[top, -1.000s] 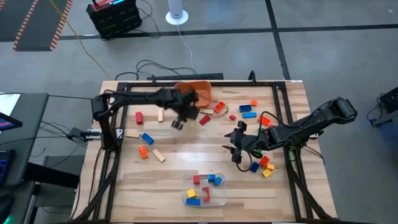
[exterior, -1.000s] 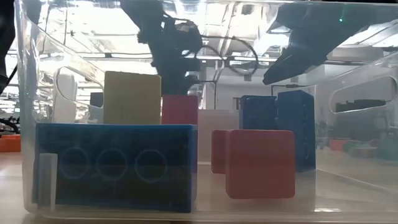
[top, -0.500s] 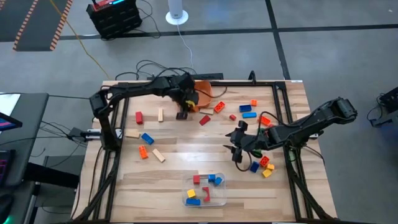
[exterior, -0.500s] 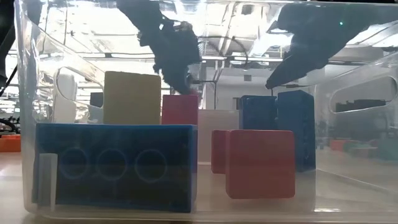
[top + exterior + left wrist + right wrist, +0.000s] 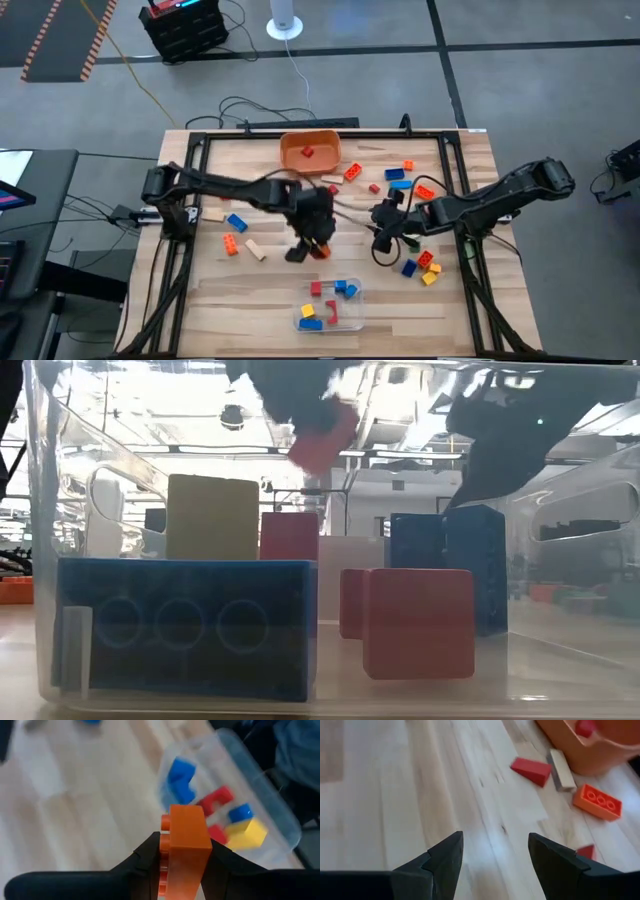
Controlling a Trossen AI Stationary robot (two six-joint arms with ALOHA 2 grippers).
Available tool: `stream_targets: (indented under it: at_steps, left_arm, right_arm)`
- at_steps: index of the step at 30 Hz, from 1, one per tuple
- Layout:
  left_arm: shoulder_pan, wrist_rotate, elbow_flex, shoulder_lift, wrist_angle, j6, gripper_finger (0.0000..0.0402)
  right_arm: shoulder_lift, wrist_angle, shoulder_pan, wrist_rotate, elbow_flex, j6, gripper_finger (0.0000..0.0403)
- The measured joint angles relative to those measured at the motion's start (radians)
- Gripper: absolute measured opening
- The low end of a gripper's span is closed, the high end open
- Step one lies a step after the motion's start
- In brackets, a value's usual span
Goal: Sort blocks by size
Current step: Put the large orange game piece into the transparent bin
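My left gripper [image 5: 316, 242] is shut on an orange block [image 5: 186, 827] above the table's middle, just far of the clear plastic tub [image 5: 330, 318]. The block shows reddish high in the low view [image 5: 322, 438]. The tub holds several blue, red and yellow blocks [image 5: 220, 800]. My right gripper [image 5: 384, 226] is open and empty over bare wood to the right of the left gripper; its wrist view [image 5: 492, 855] shows nothing between the fingers. Other blocks lie flat on the table on both sides. My left gripper pinches the orange block between its two fingers, one on the studded face [image 5: 165, 851] and one on the opposite face [image 5: 202, 851]. The block's free end sticks out past the fingertips. It is lifted clear of the table, above the tub's far side.
An orange bowl [image 5: 310, 150] with a red block in it stands at the far edge. Loose blocks lie at the far right [image 5: 400, 175], near right [image 5: 424, 265] and left [image 5: 235, 222]. A red block [image 5: 532, 770], a tan one [image 5: 561, 767] and an orange one [image 5: 597, 800] lie near the bowl.
My left gripper has gone from beside the orange bowl toward the table's near edge and a little right, and now stands by the clear tub with the orange block between its fingers, higher in the low view.
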State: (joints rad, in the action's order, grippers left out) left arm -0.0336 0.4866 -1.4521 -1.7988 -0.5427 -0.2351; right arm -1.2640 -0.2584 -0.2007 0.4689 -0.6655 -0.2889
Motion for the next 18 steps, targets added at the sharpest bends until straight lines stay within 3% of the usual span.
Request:
stream_targets:
  at_steps: [6, 12, 18]
  left_arm:
    - [-0.125, -0.101, 0.0, -0.018, 0.173, 0.163, 0.0095]
    - [-0.19, -0.136, 0.002, -0.075, 0.196, 0.255, 0.0108]
    - [-0.208, -0.137, 0.001, -0.14, 0.179, 0.299, 0.0121]
  right_arm:
    - [0.0, -0.051, 0.034, 0.001, 0.0, -0.011, 0.0255]
    - [0.005, -0.165, 0.091, -0.006, 0.0, -0.08, 0.0255]
    - [0.001, -0.249, 0.174, -0.1, 0.0, -0.138, 0.0255]
